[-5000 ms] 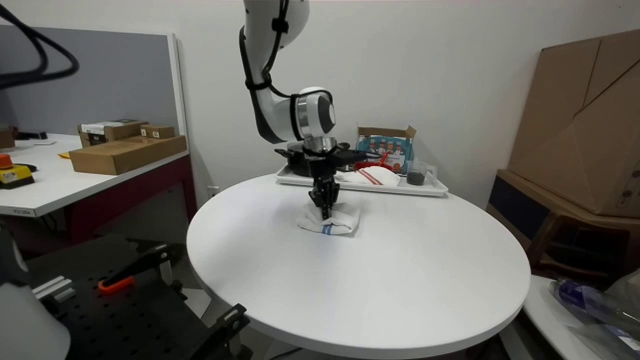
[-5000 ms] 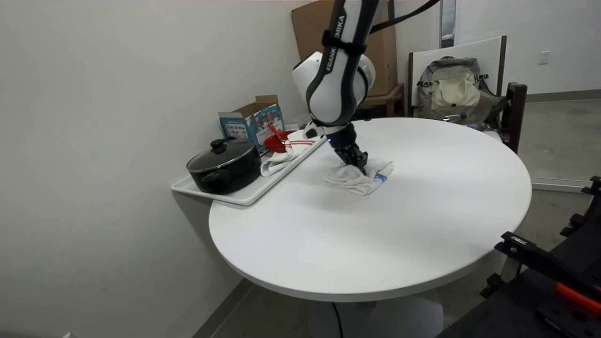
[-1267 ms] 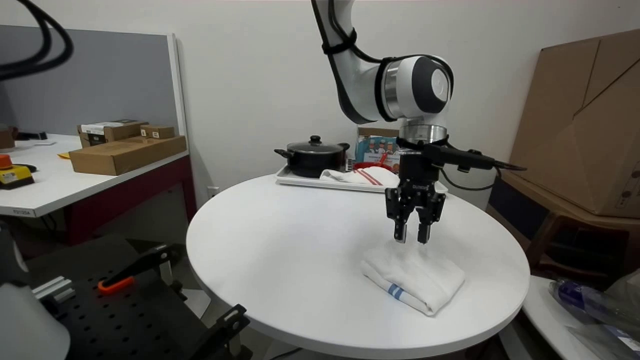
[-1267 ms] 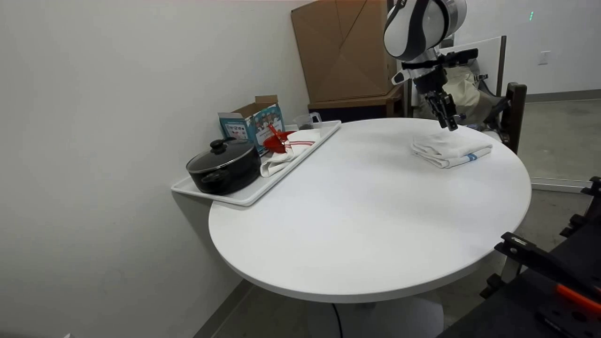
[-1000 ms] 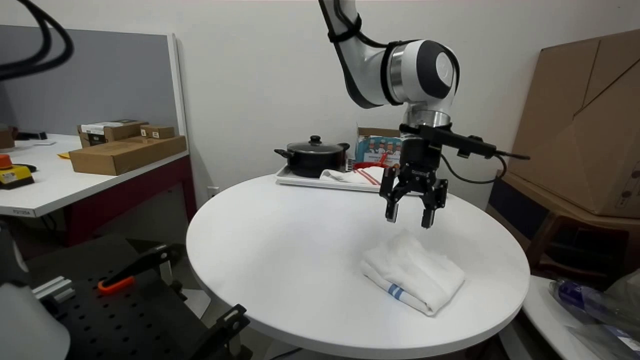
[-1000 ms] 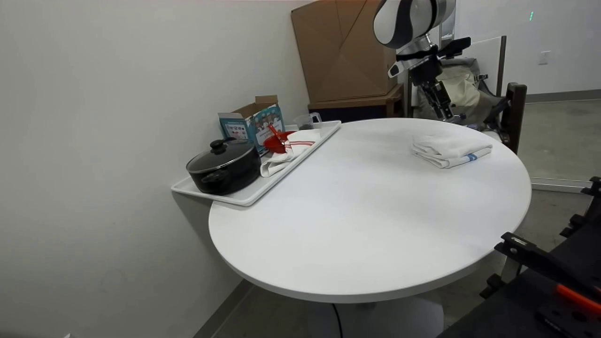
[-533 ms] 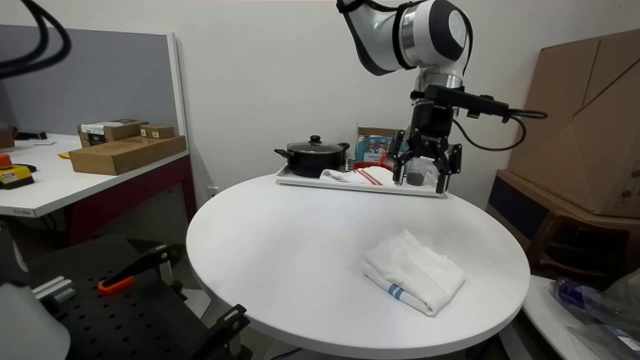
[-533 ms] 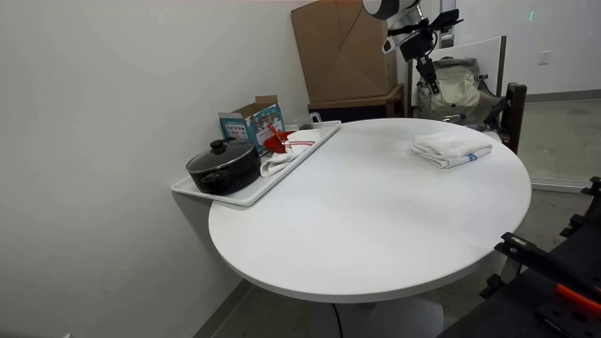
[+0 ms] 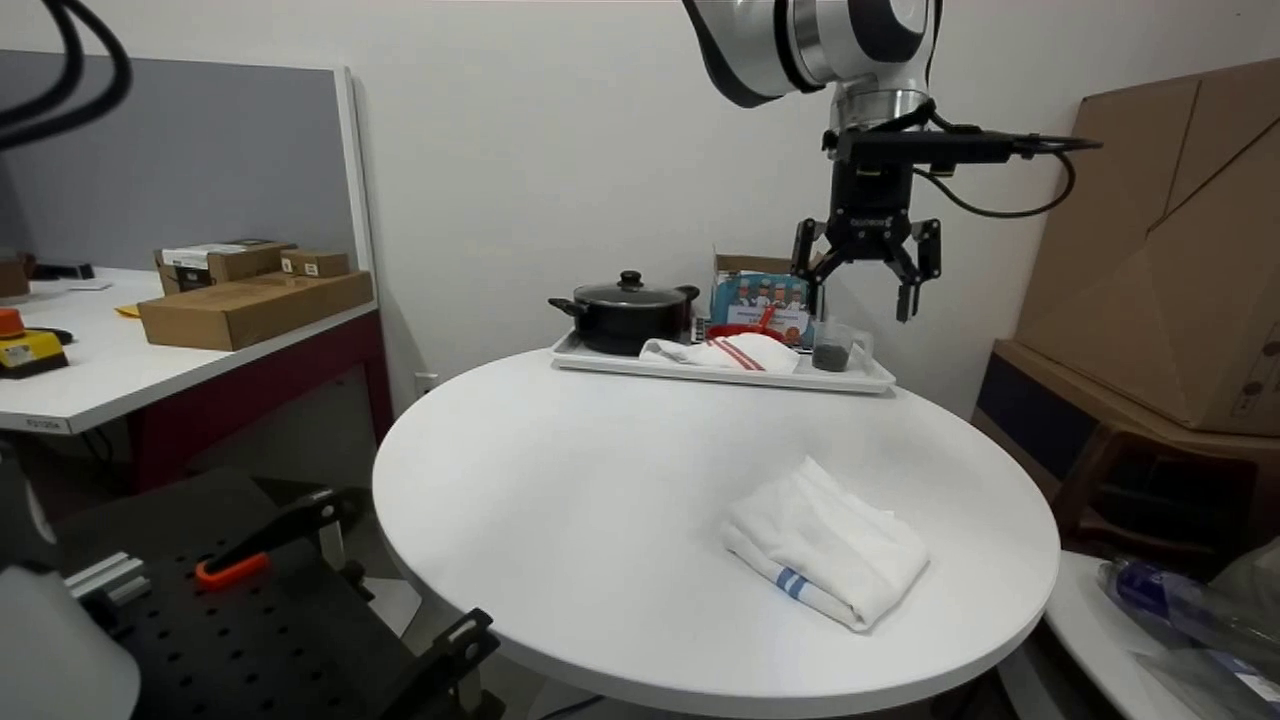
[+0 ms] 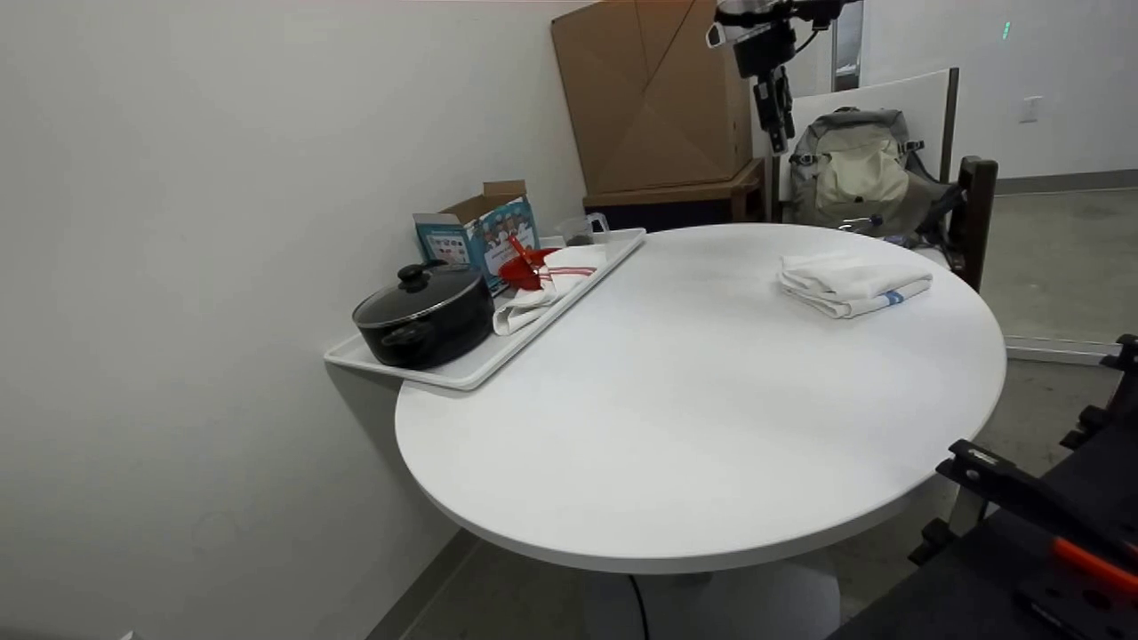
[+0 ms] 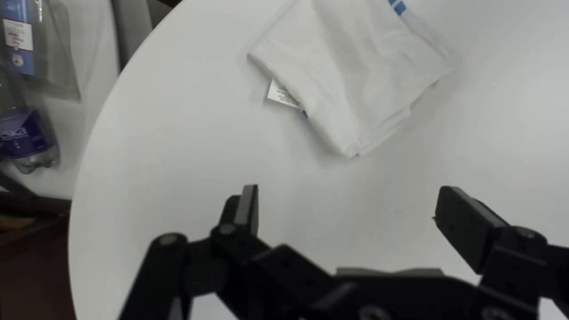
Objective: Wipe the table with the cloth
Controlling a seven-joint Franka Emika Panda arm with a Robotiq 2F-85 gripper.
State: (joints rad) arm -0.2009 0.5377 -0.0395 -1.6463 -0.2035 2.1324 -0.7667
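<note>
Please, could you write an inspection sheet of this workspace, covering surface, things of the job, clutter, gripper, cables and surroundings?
Surface: round white table, smooth; spills, nothing seen.
Job's things: white cloth with blue stripes lies folded on the table, not held.
Clutter: white tray partly overhangs the table's edge, holding a black lidded pot, opened box, red-striped towel, clear jug and red item.
Gripper: hangs open above the table, apart from the cloth.
Cables: black cable loops beside the gripper; dark cord shows below the table.
Surroundings: cardboard boxes on a desk, backpack on an armchair.
</note>
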